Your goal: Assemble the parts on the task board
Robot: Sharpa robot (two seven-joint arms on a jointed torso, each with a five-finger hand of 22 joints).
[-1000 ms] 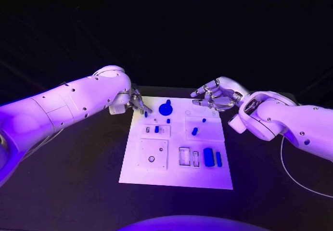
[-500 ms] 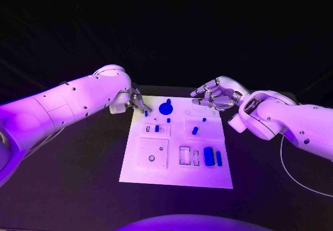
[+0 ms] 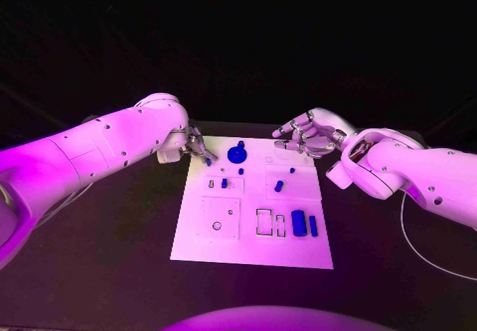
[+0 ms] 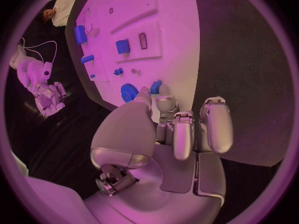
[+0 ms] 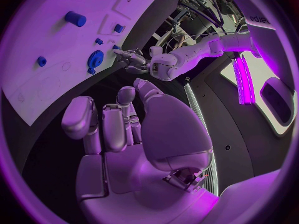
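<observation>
There is one white board point(image 3: 254, 227) on one black table point(image 3: 99, 276).

On the board I can count at least eight blue pieces. One is a big round wheel point(image 3: 238, 153). Two are long bars point(image 3: 298, 223) lying side by side near the right edge, one fat and one thin point(image 3: 313, 226). The rest are small bits.

There are two robot arms, a left one point(image 3: 109, 148) and a right one point(image 3: 407, 176). Each arm has one silver hand, so two hands: the left hand point(image 3: 196, 147) and the right hand point(image 3: 308, 138).
</observation>
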